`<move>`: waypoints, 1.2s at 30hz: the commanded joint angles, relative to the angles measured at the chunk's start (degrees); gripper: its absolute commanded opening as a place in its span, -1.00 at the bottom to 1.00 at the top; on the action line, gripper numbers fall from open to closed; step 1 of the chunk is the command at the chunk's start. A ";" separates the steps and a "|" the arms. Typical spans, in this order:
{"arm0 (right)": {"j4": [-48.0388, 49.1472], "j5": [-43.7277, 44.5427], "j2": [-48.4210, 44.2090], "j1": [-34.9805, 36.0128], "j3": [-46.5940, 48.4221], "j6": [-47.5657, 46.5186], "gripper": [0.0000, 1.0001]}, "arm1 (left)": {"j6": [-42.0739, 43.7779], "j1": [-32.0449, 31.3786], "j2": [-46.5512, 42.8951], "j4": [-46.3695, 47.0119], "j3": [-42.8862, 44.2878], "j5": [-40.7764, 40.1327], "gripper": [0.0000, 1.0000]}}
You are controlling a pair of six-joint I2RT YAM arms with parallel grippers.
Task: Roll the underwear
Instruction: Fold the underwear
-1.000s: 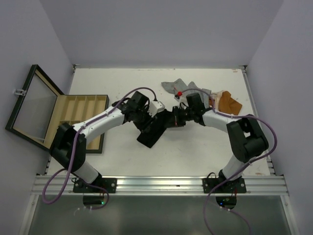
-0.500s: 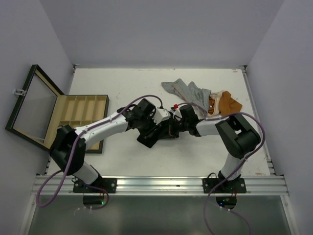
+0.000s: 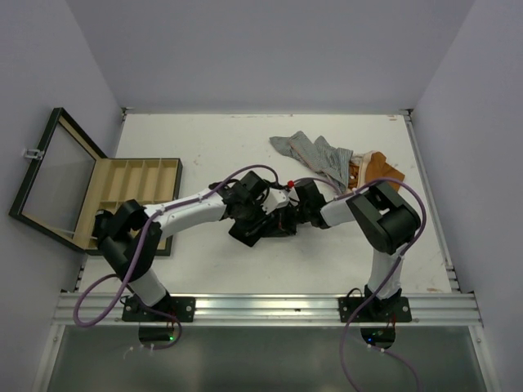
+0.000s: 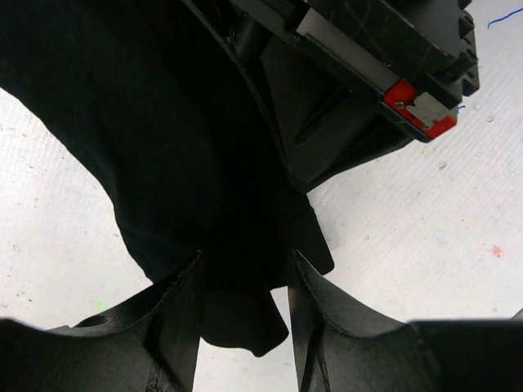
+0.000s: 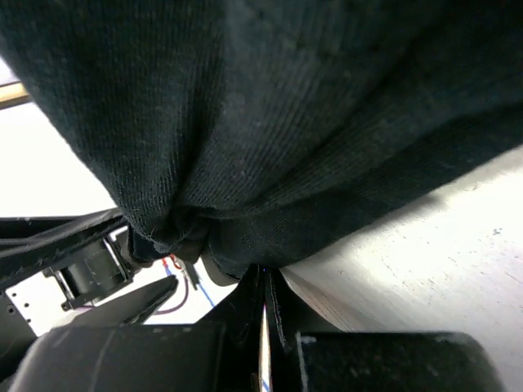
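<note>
Black underwear (image 5: pixel 286 106) of soft, finely ribbed knit cloth, matt, lies on a white table (image 4: pixel 425 212) whose surface looks matt and faintly grainy. The left gripper (image 4: pixel 245 278) has matt black plastic fingers (image 4: pixel 176 318), and the right gripper (image 5: pixel 265 302) is the same dull black plastic. Nearby garments are woven cloth, one grey striped (image 3: pixel 315 151) and one orange-brown (image 3: pixel 380 171). The box (image 3: pixel 135 175) is pale bare wood inside, and its dark-framed lid (image 3: pixel 53 175) holds smooth glass. A brushed metal rail (image 3: pixel 261 306) carries the arms, and the purple cables (image 3: pixel 98 302) are smooth.
</note>
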 commanded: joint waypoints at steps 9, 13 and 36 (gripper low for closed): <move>0.81 1.29 1.56 0.09 1.83 0.91 -1.00 | -0.99 -0.85 2.07 2.65 -0.38 -1.10 -0.02; 0.81 1.11 1.82 0.09 2.00 0.92 -1.00 | -1.17 -0.93 3.04 3.09 -0.56 -1.36 -0.11; -0.07 1.73 0.94 0.00 1.65 0.30 -1.00 | -2.75 -0.93 -2.41 0.45 1.64 2.15 -1.00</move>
